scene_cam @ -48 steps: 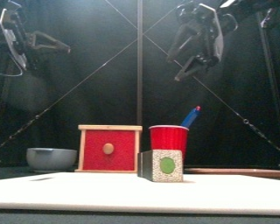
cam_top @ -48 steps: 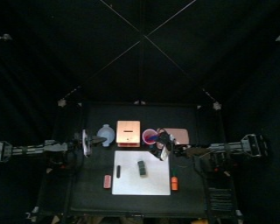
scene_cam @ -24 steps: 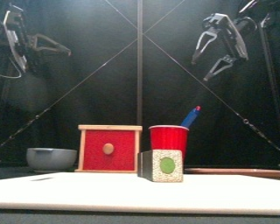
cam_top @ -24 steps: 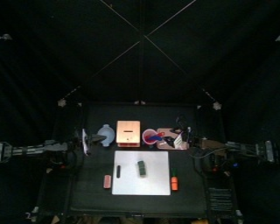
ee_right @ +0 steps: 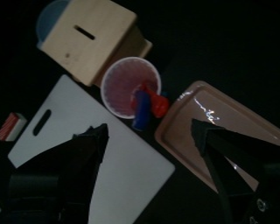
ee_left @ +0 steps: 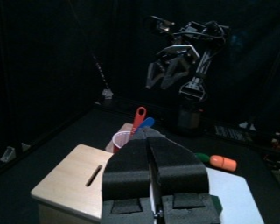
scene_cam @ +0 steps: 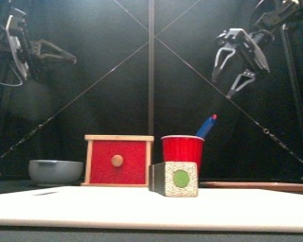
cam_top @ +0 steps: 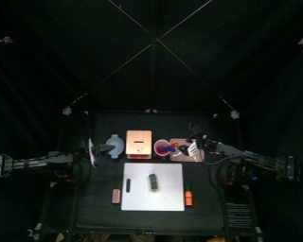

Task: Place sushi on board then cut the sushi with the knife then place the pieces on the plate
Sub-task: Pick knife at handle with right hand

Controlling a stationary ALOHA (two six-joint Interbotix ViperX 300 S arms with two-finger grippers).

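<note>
While both arms hung above the table [cam_top: 98, 216], neither gripped anything. Nearest the front edge, a reddish toy [cam_top: 116, 196] lay left of the white board [cam_top: 167, 200] and an orange toy [cam_top: 188, 197] right of it. The sushi roll [scene_cam: 177, 178] lay on the board's rear half, end face to the front. Behind the board, left to right, stood a blue-grey bowl [scene_cam: 53, 171], a wooden box [scene_cam: 118, 161] with a red front, a red cup [scene_cam: 182, 151] holding a blue knife [scene_cam: 207, 125], and a pink tray [ee_right: 224, 122]. The left tool [ee_left: 149, 138] was high at the left, jaws pressed together, empty. The right tool [scene_cam: 235, 83] was high over the cup and tray, jaws spread, empty.
</note>
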